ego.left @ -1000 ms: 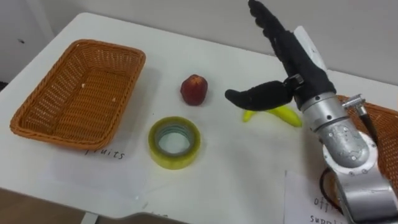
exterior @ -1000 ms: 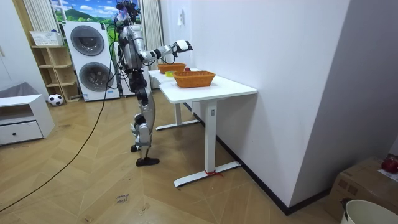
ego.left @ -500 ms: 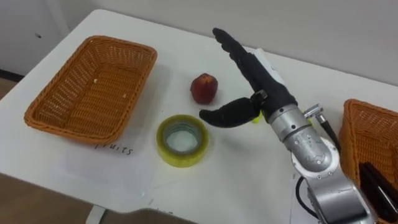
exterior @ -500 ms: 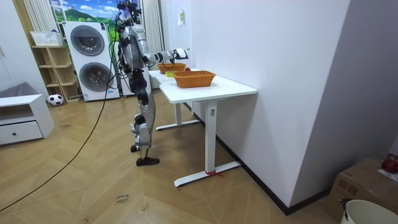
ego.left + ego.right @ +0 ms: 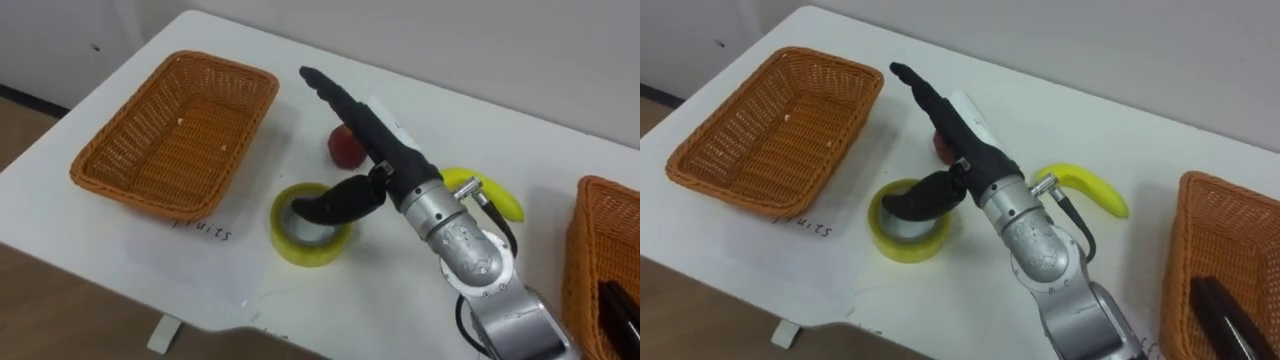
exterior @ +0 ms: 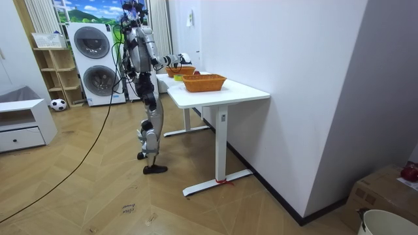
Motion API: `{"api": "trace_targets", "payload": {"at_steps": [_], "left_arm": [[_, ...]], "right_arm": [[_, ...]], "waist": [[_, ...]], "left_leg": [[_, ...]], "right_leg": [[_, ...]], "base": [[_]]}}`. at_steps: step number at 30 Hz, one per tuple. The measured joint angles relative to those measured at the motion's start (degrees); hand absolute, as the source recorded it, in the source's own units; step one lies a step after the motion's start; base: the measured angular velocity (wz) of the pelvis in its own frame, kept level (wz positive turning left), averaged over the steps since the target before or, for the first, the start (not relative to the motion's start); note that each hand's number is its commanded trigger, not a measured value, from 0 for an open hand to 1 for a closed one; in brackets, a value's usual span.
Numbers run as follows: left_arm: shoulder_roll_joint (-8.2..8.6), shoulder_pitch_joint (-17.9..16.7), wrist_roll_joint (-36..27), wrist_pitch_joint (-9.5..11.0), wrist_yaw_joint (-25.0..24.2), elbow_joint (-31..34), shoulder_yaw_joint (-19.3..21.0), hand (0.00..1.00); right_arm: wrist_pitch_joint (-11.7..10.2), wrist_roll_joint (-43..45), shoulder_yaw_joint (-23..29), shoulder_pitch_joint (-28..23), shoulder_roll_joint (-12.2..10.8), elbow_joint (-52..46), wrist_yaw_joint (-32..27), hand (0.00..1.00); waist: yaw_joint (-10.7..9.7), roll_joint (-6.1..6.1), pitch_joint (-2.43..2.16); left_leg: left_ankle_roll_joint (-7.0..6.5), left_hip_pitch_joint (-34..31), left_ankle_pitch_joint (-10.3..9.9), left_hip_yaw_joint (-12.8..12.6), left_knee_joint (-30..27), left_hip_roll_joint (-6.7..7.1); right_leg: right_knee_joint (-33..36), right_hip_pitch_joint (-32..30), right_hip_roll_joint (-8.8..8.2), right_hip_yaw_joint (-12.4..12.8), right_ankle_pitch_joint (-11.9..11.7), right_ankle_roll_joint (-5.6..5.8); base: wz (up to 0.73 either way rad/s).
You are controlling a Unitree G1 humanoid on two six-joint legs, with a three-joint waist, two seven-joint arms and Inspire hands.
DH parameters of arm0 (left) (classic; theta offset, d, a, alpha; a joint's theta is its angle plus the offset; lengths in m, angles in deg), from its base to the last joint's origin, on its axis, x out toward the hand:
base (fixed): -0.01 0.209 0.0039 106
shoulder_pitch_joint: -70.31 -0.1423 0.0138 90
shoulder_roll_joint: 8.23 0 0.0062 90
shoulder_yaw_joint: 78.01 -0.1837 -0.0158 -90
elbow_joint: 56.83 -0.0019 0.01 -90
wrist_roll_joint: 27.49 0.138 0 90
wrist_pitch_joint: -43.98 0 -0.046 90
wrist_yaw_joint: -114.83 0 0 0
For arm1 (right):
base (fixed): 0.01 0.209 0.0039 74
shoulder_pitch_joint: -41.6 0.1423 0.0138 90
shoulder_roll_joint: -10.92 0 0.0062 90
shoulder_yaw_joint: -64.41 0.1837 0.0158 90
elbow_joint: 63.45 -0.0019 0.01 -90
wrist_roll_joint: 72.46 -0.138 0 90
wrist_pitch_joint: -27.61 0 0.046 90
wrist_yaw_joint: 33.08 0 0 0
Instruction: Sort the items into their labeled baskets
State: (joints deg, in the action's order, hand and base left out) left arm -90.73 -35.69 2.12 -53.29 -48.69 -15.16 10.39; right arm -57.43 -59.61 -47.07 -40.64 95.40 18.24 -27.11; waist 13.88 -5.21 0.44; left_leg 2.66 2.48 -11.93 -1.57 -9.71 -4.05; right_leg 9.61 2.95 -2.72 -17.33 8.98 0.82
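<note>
Right hand (image 5: 388, 152) over the tape roll (image 5: 296, 243), fingers (image 5: 335, 92) straight (holding nothing).

The right robot hand (image 5: 385, 150) is stretching open over the tape roll (image 5: 300, 250), screening the red fruit (image 5: 340, 150) behind the roll; bare tabletop (image 5: 255, 200) is lying free between the roll and the wicker basket (image 5: 180, 140) to its left

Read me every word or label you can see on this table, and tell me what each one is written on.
"fruits": handwritten on the paper sheet lying under the near rim of the left basket.
Dark marks at the near edge of the table: cut off, unreadable.
Tape roll: no legible print.
</note>
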Motion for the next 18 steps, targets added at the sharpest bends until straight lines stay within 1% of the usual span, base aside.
{"api": "trace_targets", "payload": {"at_steps": [4,7,10,16,18], "left_arm": [[-0.03,0.37,-0.02,-0.02,0.69,-0.07,-1.06,0.00],[-0.05,0.53,-0.06,-0.36,0.63,-0.10,-1.92,0.00],[-0.20,0.55,-0.06,-0.41,0.62,-0.06,-3.06,0.00],[-0.20,0.66,-0.03,-0.34,0.54,0.25,-3.38,0.00],[-0.18,0.54,-0.10,-0.33,0.54,0.27,-3.46,0.00]], "right_arm": [[0.01,1.15,-0.04,0.00,-0.24,1.74,-0.01,0.00],[0.01,1.28,-0.23,0.10,-0.88,3.03,-0.01,0.00],[0.03,2.50,-1.13,0.13,-0.93,3.84,-0.18,0.00],[0.01,3.37,-2.10,0.17,-0.98,4.13,-0.51,0.00],[0.02,3.55,-2.10,0.17,-0.97,4.82,-0.52,0.00]], "waist": [[0.63,0.18,0.12],[0.65,0.46,0.31],[0.61,0.82,0.42],[0.58,1.11,0.28],[0.50,1.27,0.14]], "left_leg": [[0.00,-0.06,0.00,0.07,0.14,0.00],[0.00,-0.20,-0.01,0.23,0.19,0.00],[0.00,-0.36,-0.01,0.50,0.16,0.02],[-0.02,-0.83,0.01,1.28,0.02,0.14],[-0.10,-0.86,0.06,1.64,0.02,0.31]], "right_leg": [[0.00,-0.05,0.00,-0.15,0.00,0.00],[-0.01,-0.11,0.01,-0.23,0.00,0.00],[-0.01,-0.11,-0.02,-0.53,0.00,0.00],[-0.09,-0.06,-0.16,-1.52,0.00,0.00],[-0.09,0.01,-0.30,-1.71,0.00,0.00]], "base": [[0.00],[0.03],[0.05],[0.08],[0.07]]}}
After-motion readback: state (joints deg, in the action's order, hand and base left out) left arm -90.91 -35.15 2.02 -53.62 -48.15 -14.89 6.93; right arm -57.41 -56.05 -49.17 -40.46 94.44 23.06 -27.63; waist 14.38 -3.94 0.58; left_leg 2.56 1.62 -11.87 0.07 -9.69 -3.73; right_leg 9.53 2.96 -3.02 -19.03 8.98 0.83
